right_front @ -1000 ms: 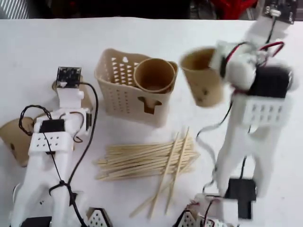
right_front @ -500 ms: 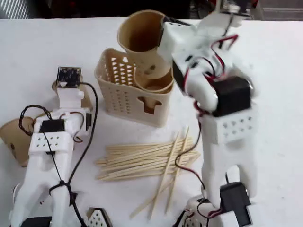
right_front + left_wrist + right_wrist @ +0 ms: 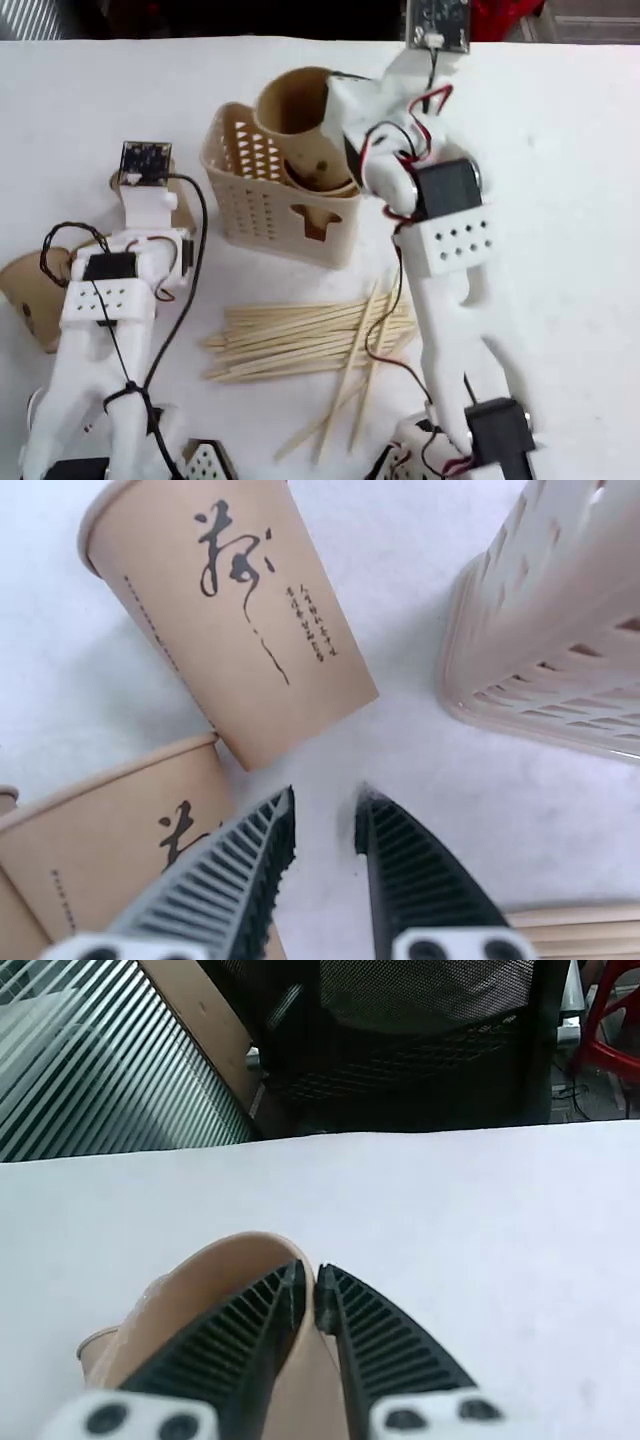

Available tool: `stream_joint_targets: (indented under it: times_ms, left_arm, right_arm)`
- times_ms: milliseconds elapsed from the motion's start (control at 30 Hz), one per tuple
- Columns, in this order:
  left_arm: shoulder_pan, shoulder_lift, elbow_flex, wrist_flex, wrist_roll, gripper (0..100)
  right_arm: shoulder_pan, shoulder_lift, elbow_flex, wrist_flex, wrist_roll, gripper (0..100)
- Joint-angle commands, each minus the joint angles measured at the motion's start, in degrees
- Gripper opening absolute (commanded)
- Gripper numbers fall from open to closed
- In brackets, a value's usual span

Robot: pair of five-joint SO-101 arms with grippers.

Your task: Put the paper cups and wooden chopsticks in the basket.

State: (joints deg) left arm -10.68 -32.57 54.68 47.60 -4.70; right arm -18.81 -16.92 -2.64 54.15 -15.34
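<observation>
The flat white desk (image 3: 480, 1220) reaches back to a dark room. Behind its far edge stands a black mesh office chair (image 3: 430, 1020). Beside the chair a slanted brown wooden strip (image 3: 200, 1030) borders grey-green window blinds (image 3: 90, 1050). A red curved plastic part (image 3: 610, 1020) shows at the corner.

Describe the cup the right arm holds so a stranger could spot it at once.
Find the beige basket mid-table. A tilted paper cup hangs over it, above a second cup inside. Only this one is pinched at its rim by the right pincer.
</observation>
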Motion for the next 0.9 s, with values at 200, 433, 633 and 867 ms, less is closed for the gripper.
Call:
stream_joint_targets:
  times_ms: [200, 433, 633, 867]
  left_arm:
    - [0.6, -1.4, -0.3, -1.1, 0.6, 12]
    - [0.6, -1.4, -0.3, -1.1, 0.6, 12]
    - [0.6, -1.7, -0.6, -1.0, 0.6, 12]
    - [0.0, -1.7, -3.6, 1.4, 0.3, 12]
  right_arm:
    - [1.3, -10.5, 10.7, -4.9, 5.0, 26.2]
    - [2.3, -16.9, 11.3, 4.0, 5.7, 29.5]
    - [13.2, -21.1, 13.3, 21.1, 21.5, 15.1]
    - [18.8, -21.5, 27.4, 27.8, 33.1, 3.0]
